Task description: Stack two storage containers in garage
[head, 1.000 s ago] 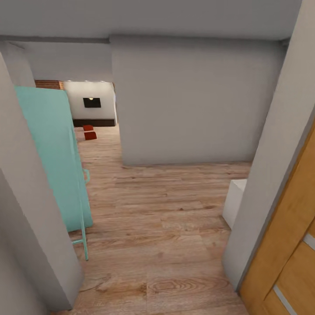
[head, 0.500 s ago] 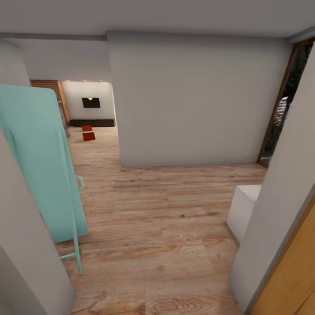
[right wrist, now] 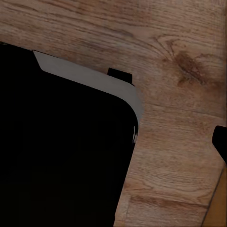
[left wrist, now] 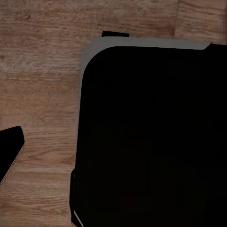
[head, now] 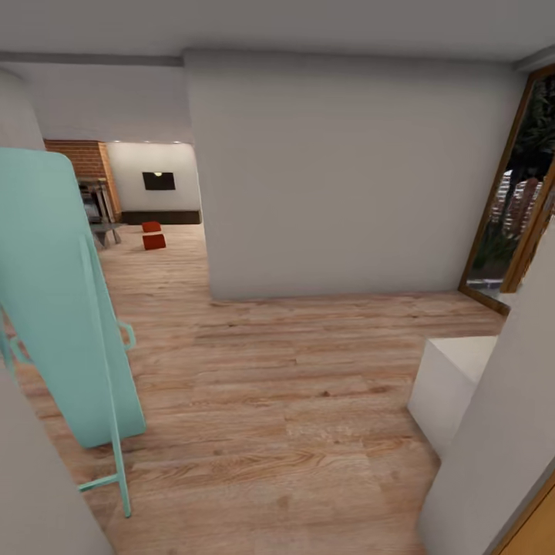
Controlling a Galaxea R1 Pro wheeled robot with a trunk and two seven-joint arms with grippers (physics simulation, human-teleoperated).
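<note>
**Containers far off down the hall**

Where the light wood plank floor (head: 293, 401) runs past a grey wall (head: 347, 177) into the living room (head: 154, 193), the two storage containers (head: 153, 236) sit on the planks, small and distant, one just behind the other, below a dark wall TV (head: 158, 180). A brick fireplace (head: 81, 162) stands at the left of that room. Nearer, a tilted teal panel on a thin frame (head: 65, 308) leans at left; a white box (head: 451, 381) sits at right. Both wrist views show dark robot body over planks; whether either tool is apart or together cannot be told.
</note>
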